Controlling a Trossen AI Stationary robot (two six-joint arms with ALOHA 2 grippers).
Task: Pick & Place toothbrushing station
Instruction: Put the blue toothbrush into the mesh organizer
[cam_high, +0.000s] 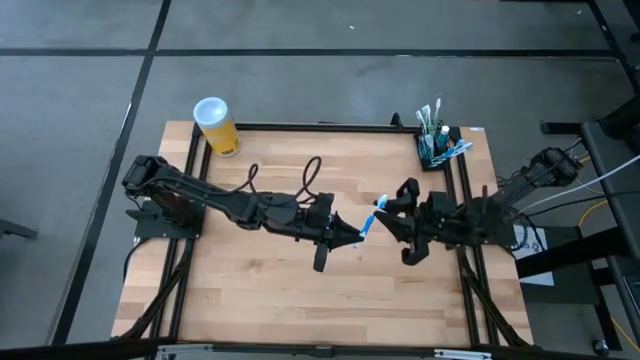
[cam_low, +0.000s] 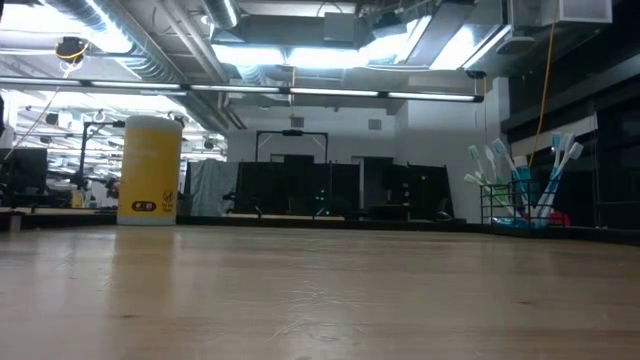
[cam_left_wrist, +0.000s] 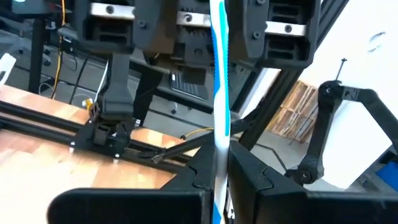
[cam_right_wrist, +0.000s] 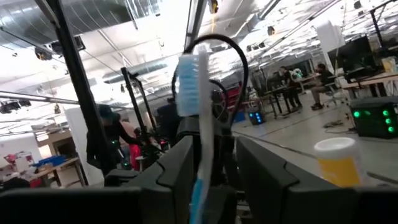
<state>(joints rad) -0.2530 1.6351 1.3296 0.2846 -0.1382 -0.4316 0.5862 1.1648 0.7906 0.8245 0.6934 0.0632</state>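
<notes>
Two tools mid-table: left tool (cam_high: 345, 238) clamps toothbrush (cam_high: 372, 219); right tool (cam_high: 392, 214) parted around it.

Overhead looking straight down, low table-level view, both sharing yellow cup (cam_high: 216, 126)

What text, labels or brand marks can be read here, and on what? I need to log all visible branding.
Yellow cup: a small dark label low on its side, too blurred to read.
Toothbrush: no print visible.
Toothbrushing station: no lettering visible.
Nothing else is legible.
</notes>
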